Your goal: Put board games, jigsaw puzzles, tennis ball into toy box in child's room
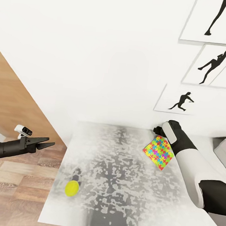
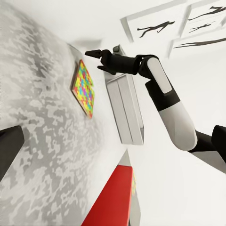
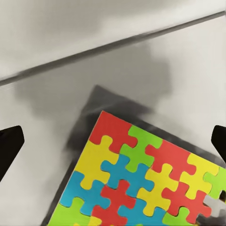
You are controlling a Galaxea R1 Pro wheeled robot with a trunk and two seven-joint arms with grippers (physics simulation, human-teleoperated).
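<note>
Worktop: pale grey, mottled, set against white wall.
Jigsaw puzzle box: flat on worktop near wall edge, multicolour piece pattern; landmark for the rest.
Right claw: above puzzle's wall-side corner, fingers apart, nothing held, no contact seen w/ puzzle.
Left claw: well apart from puzzle, off worktop's end over wood floor; fingers wide apart, empty.
Tennis ball: on worktop, well apart from puzzle, toward left claw's end.
Toy box: pale bin just beyond puzzle, right-arm side.
Red-topped box: further along from toy box.
</note>
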